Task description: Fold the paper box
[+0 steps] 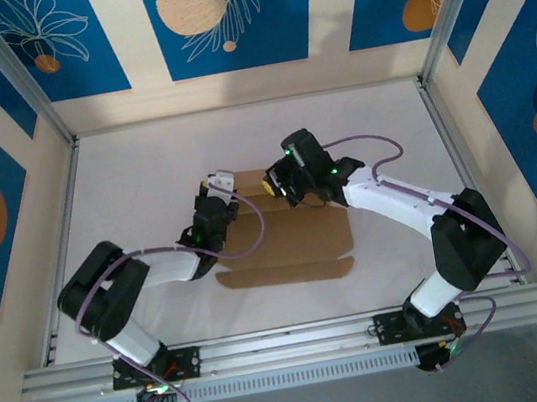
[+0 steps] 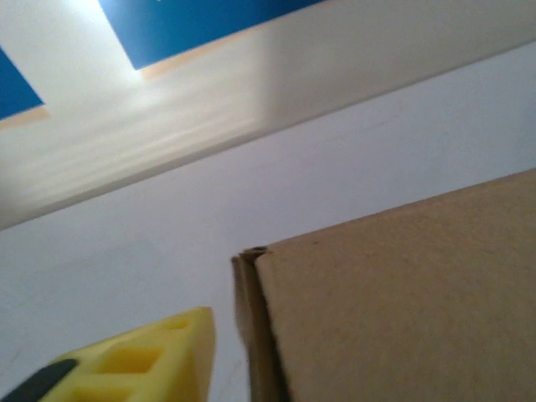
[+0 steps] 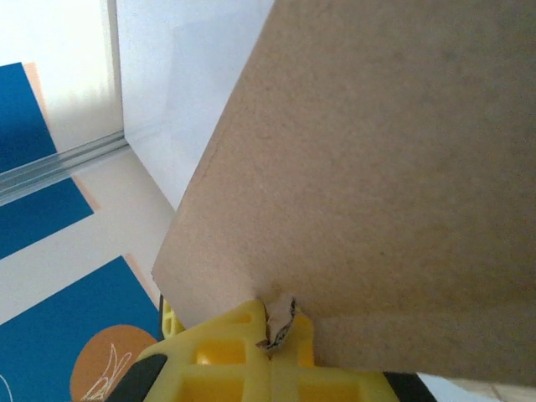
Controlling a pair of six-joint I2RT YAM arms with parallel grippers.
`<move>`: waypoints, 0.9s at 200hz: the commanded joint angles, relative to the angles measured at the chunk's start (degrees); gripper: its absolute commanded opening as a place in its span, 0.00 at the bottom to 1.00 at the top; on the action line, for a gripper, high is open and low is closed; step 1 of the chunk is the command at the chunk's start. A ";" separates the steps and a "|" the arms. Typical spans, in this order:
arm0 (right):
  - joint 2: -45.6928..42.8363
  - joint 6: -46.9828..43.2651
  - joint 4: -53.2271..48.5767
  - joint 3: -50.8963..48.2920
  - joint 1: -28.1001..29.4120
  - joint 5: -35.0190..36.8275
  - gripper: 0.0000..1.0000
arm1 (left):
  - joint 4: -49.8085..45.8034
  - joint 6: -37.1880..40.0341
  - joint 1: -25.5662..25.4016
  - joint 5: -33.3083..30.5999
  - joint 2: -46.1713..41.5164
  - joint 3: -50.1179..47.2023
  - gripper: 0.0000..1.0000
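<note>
Right end effector (image 3: 276, 335) is clenched on an edge of the paper box (image 3: 377, 167), with a frayed scrap pinched between its yellow fingers (image 3: 226, 356). The panel is probably gripped there so it can be swung up along its crease. One yellow finger (image 2: 142, 360) of the left end effector (image 1: 216, 187) is seen just beside a box corner, apart from it, likely having just let go. Its second finger is cut off, but the end effector is released. The box lies mid-counter (image 1: 141, 159) between both arms. Its far edge is covered by the end effectors, and creases are hard to make out.
</note>
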 commanded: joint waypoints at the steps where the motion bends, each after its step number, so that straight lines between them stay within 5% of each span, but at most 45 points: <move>1: 2.04 -2.93 -5.35 1.18 -2.58 -3.04 0.08 | -8.23 -6.36 0.64 6.16 -5.64 -1.11 0.52; 27: 2.65 -4.55 -4.52 0.43 -3.38 -2.87 0.09 | -12.54 -9.23 0.57 8.94 -12.06 -3.28 0.65; 74: 3.37 -7.50 -2.86 -0.15 -3.23 -2.73 0.10 | -19.28 -10.97 0.70 18.26 -24.84 -4.01 0.68; 103: 3.29 -10.15 -0.89 -1.19 -3.04 -3.59 0.11 | -20.97 -17.88 2.65 17.13 -31.18 -4.82 0.71; 180: 2.30 -13.23 1.49 -4.94 -1.84 -3.42 0.14 | -20.76 -27.99 7.01 23.35 -18.65 2.11 0.72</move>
